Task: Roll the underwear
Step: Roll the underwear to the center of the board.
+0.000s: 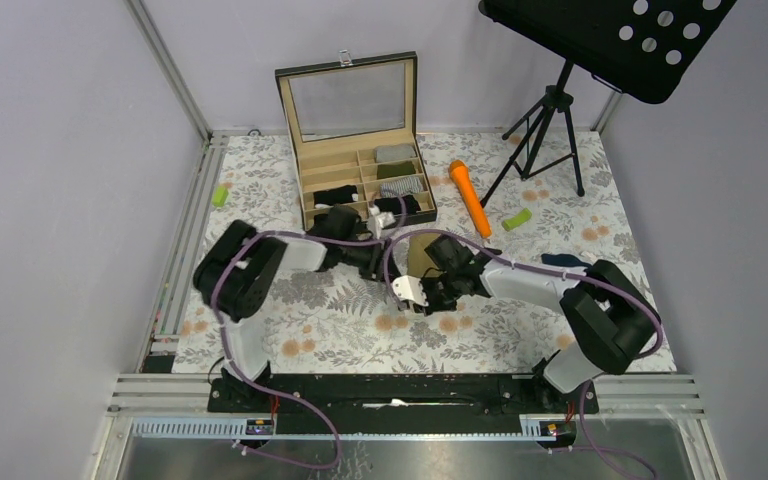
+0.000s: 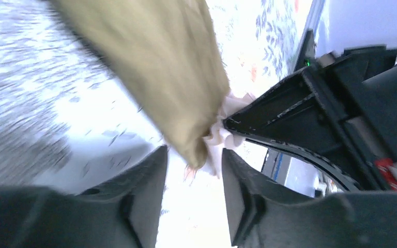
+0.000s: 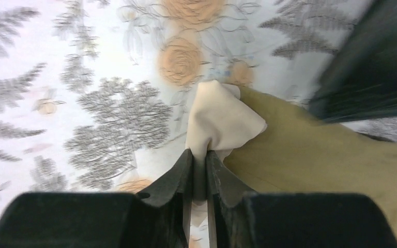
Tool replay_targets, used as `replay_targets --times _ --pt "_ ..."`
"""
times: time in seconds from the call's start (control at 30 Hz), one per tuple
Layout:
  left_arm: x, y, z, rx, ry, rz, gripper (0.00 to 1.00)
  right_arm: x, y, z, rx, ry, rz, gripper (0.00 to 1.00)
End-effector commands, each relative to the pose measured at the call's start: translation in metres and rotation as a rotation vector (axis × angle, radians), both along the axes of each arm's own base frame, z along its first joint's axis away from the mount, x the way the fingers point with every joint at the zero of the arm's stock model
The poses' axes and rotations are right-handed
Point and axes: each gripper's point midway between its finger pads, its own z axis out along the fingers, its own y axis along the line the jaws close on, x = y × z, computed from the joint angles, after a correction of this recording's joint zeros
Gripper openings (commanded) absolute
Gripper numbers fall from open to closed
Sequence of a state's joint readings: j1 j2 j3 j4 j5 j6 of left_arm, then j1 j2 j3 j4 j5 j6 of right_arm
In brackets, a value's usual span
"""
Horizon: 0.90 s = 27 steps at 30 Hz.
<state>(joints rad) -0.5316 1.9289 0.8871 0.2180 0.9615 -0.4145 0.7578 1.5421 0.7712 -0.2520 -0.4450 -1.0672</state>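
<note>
Count: one olive-tan brief [image 1: 418, 252] mid-desk [image 1: 310, 320], lying between the two arms. One navy brief [image 1: 564, 260] at far right, partly cut off by the right arm. Dark pieces sit in the box [image 1: 360, 170], number not readable. One orange stick [image 1: 470, 198], two green cylinders [image 1: 220, 195]. The right fingers [image 3: 183, 170] pinch the olive-tan brief's pale lining. The left fingers [image 2: 150, 175] are spread, with the brief's corner hanging between them; contact unclear, view blurred.

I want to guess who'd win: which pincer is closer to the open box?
Left. The left pincer is just in front of the box; the right pincer is farther off, pinching the tan underwear.
</note>
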Motion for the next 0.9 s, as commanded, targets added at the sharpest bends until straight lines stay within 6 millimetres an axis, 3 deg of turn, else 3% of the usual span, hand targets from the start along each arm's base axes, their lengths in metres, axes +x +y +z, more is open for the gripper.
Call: replay_targets --times 0.0,0.17,0.27,0.33,0.5,0.6,0.77,0.87 --pt "0.036 0.048 0.037 0.080 -0.297 0.124 0.48 -0.060 -0.013 0.009 -0.095 0.378 0.016 0.11" --pt "0.022 0.087 0.070 0.186 -0.691 0.135 0.52 -0.066 -0.008 0.018 -0.102 0.666 -0.097 0.10" --pt "0.017 0.104 0.083 0.297 -0.974 0.136 0.53 -0.055 -0.005 0.019 -0.097 0.808 -0.165 0.11" --pt "0.006 0.103 0.090 0.289 -1.119 0.067 0.54 -0.046 -0.006 0.019 -0.090 0.897 -0.210 0.11" --pt "-0.032 0.064 0.096 0.162 -1.269 -0.207 0.54 -0.029 -0.013 0.009 -0.104 1.042 -0.305 0.11" --pt "-0.050 0.028 0.081 0.103 -1.245 -0.366 0.54 -0.025 -0.018 0.000 -0.127 1.070 -0.334 0.12" --pt "-0.055 -0.025 0.064 0.069 -1.159 -0.417 0.53 -0.026 -0.025 -0.009 -0.139 1.064 -0.346 0.14" --pt "-0.056 -0.039 0.054 0.055 -1.175 -0.409 0.53 -0.025 -0.026 -0.011 -0.143 1.067 -0.361 0.14"
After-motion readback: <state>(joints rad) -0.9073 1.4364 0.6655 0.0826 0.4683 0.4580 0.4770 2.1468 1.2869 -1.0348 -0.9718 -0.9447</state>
